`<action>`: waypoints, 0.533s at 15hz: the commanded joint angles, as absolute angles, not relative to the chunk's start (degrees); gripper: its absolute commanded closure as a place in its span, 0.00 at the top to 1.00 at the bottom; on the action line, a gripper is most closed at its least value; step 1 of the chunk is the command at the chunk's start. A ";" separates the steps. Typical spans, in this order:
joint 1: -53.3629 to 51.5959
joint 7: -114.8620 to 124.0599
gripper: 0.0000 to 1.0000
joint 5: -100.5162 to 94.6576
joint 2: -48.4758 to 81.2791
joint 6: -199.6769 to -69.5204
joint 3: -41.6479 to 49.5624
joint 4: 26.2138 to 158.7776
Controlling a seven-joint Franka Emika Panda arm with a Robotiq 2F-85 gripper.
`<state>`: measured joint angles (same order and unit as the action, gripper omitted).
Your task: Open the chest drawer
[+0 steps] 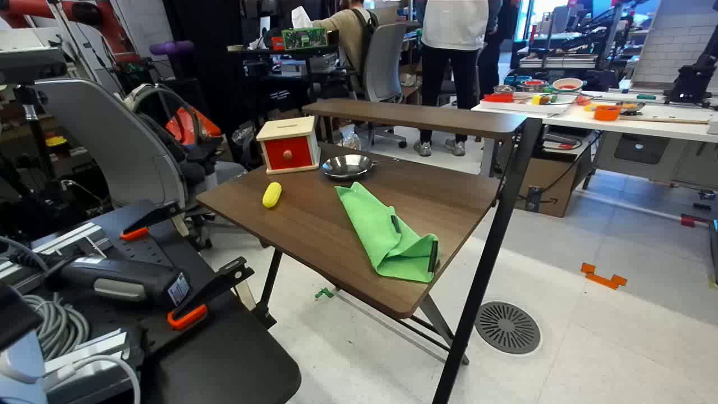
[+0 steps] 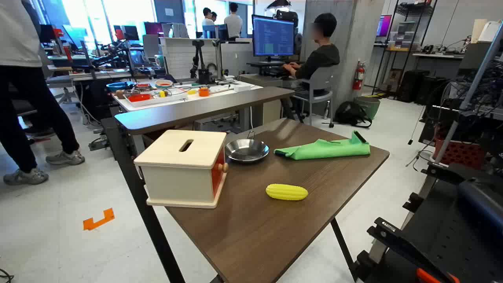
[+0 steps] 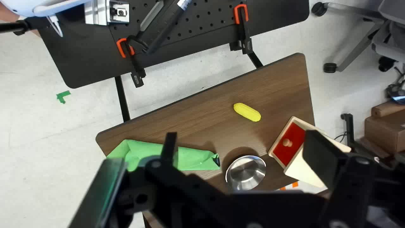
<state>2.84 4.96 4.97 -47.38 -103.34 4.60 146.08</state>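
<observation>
Two fingers (image 3: 322, 158) spread wide, closed red chest drawer (image 3: 288, 145) well beyond them, beside one in wrist view

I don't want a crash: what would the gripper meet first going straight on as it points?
Probably the brown tabletop, between the yellow corn and the metal bowl; depth is unclear, though.
</observation>
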 commanded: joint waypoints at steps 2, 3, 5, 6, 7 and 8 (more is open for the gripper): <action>3.62 4.49 1.00 5.43 -47.29 -103.17 4.05 145.81; 3.62 4.49 1.00 5.43 -47.29 -103.17 4.05 145.79; 3.62 4.49 1.00 5.43 -47.29 -103.17 4.05 145.79; 3.62 4.49 1.00 5.43 -47.29 -103.17 4.05 145.79; 3.62 4.49 1.00 5.43 -47.29 -103.17 4.05 145.79; 3.42 4.99 1.00 5.97 -46.28 -105.68 3.66 146.10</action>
